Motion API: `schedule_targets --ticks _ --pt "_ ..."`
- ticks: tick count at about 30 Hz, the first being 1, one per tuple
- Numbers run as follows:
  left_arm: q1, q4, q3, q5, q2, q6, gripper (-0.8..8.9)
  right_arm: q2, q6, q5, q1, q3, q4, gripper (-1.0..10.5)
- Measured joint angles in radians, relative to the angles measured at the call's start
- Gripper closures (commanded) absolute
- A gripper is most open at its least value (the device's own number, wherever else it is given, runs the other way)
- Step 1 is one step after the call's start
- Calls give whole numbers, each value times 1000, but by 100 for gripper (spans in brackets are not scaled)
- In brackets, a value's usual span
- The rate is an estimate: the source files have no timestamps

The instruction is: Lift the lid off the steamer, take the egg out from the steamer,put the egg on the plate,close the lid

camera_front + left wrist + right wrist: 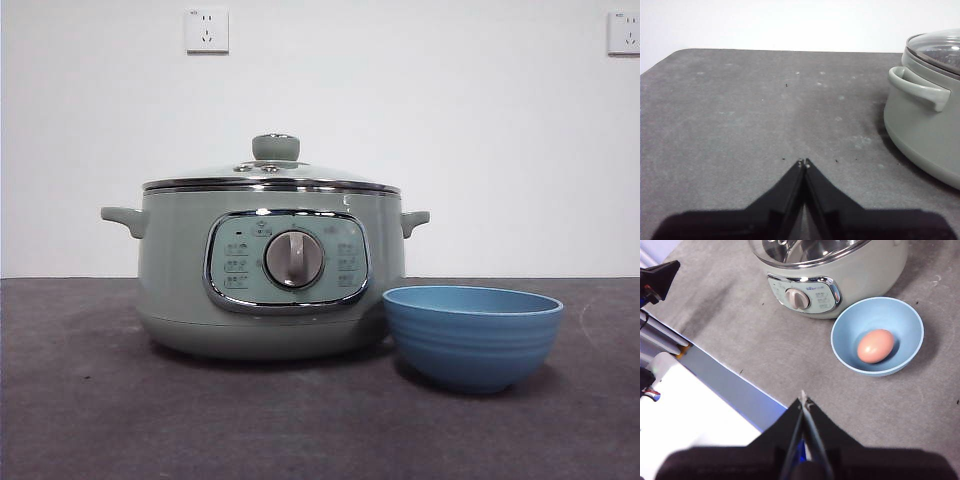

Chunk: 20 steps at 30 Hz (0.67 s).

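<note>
Resting on grey table (100, 420): steamer (180, 290), plate (472, 335); white wall (450, 120); both fingers together

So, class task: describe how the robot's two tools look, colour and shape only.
Left tool: two matte black jaws, broad at the base, tapering to a point with tiny pale specks. Right tool: the same black wedge shape, with thin pale edges along the seam. A black cable shows by one tool.

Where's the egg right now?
The egg lies inside the blue bowl, seen from the right wrist view, just beside the steamer, whose lid is on.
</note>
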<state>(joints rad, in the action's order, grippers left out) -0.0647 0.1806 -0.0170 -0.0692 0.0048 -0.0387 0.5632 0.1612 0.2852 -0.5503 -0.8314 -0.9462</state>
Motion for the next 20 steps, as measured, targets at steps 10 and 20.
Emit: schedule_targets --ticks 10,20 --pt "0 0 0 0 0 0 816 0 0 0 0 0 0 945" --pt "0 0 0 0 0 0 816 -45 -82 -100 70 6 135 945"
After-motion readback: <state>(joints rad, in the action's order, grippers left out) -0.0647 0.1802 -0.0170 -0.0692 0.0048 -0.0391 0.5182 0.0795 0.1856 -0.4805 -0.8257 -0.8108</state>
